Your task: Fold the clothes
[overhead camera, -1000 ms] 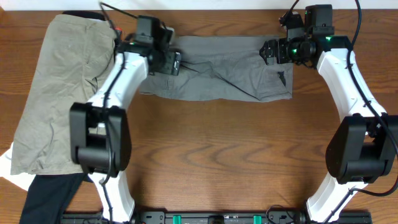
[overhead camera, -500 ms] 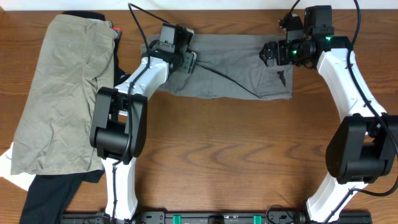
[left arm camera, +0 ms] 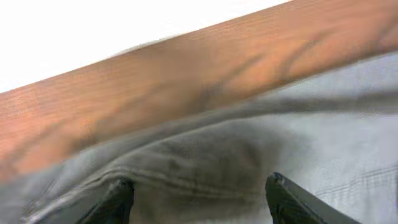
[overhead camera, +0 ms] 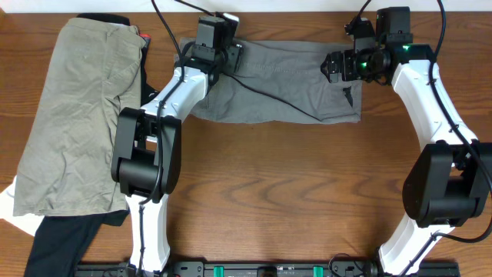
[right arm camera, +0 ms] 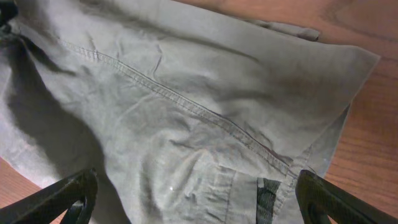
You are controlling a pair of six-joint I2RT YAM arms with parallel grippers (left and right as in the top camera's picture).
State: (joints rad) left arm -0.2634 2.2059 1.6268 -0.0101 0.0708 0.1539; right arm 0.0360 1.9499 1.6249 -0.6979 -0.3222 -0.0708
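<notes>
The grey shorts (overhead camera: 284, 85) lie spread flat along the back of the table. My left gripper (overhead camera: 233, 58) is over their back left corner, close to the table's far edge. In the left wrist view a stitched fold of the shorts (left arm camera: 217, 155) runs between the two wide-apart fingers of my left gripper (left arm camera: 202, 199), which is partly closed. My right gripper (overhead camera: 330, 65) hovers over the right end of the shorts. Its wrist view shows a seam and a pocket of the shorts (right arm camera: 186, 112) under my open right gripper (right arm camera: 196, 199), with nothing gripped.
A paler khaki garment (overhead camera: 77, 115) covers the left side of the table. A black garment (overhead camera: 61, 238) and a white piece (overhead camera: 11, 208) lie below it at the front left. The table's back edge (left arm camera: 186, 68) lies just beyond the left fingers.
My left arm has swung right and toward the back edge, from the shorts' left end to their back left corner. The shorts' left end now lies flatter. The right arm has not moved.
</notes>
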